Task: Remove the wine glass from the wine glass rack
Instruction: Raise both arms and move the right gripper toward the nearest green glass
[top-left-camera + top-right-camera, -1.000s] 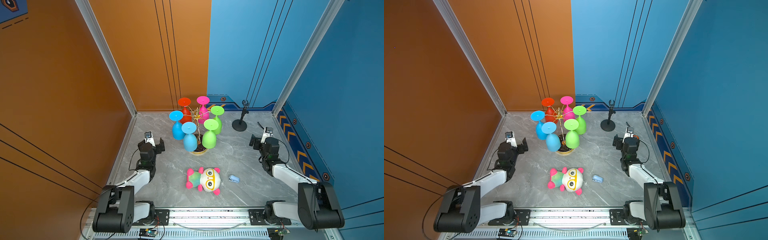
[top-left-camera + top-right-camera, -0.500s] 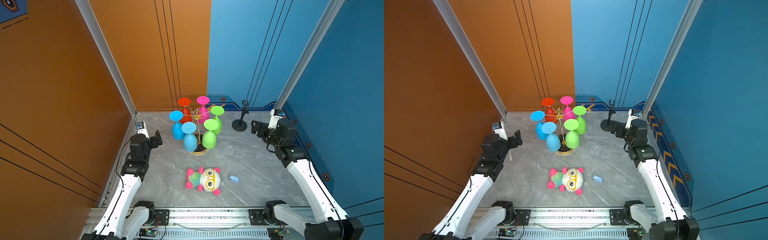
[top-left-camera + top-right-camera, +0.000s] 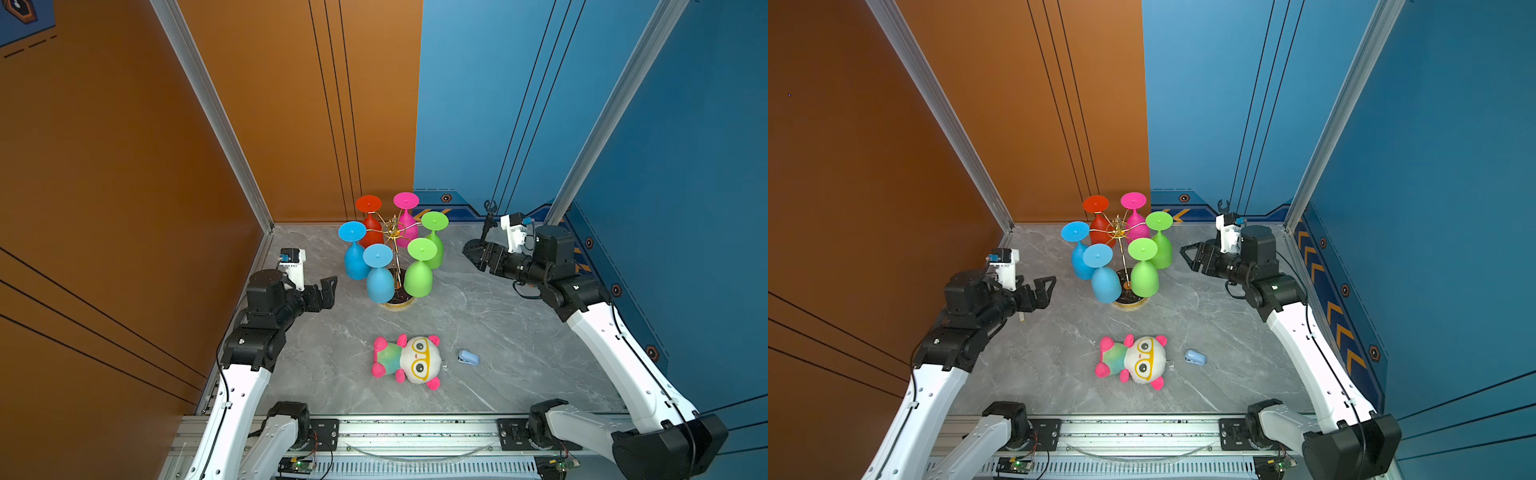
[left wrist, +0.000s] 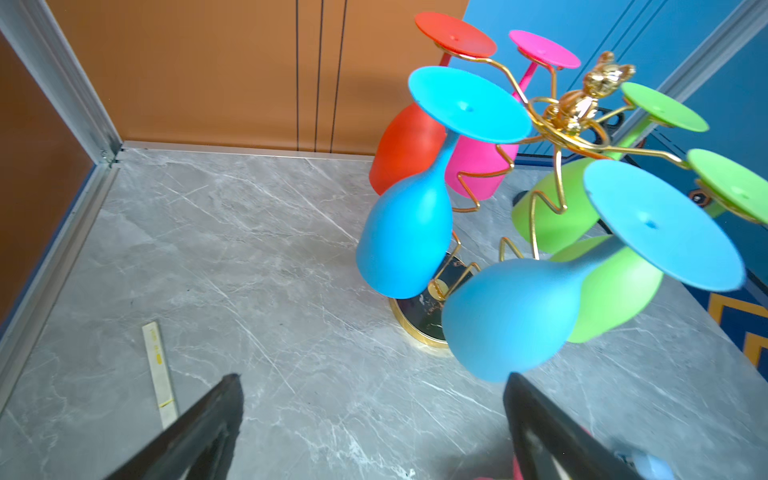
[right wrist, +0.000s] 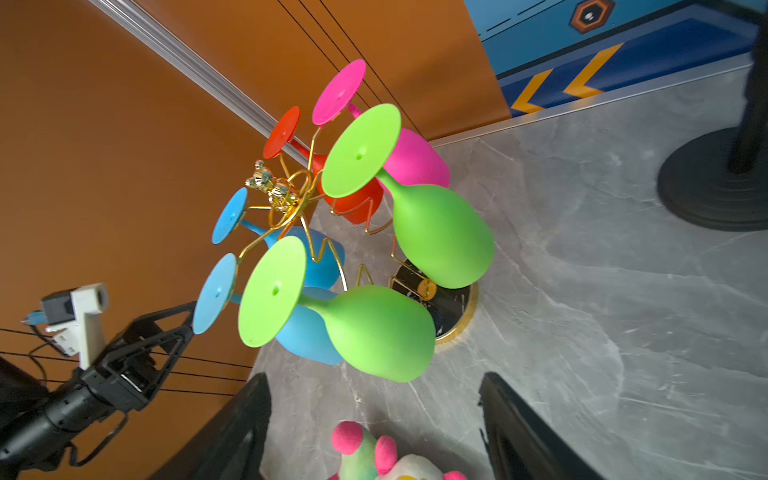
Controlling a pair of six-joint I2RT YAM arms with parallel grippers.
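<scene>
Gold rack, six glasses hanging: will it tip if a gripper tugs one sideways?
Probably tippy: the wine glass rack is tall and slim on a small round base, with six glasses hung high and outward. Its thin wire likely flexes under a pull.

This is a robotics lab test cell, not a lived-in room. Flat orange wall panels (image 3: 124, 166) on the left and far side and blue wall panels (image 3: 685, 166) on the right meet at bare aluminium posts (image 3: 216, 120), boxing in a grey marble-look tabletop (image 3: 519, 332). Along the near edge an aluminium rail (image 3: 415, 428) carries the left arm (image 3: 232, 399) and right arm (image 3: 623, 357), with an exposed circuit board (image 3: 297, 466) below it. Orange chevron markings (image 3: 1341, 328) line the foot of the right wall. Unrelated props, a wine glass rack (image 3: 394, 229) and a plush toy (image 3: 409, 361), stand on the tabletop.
</scene>
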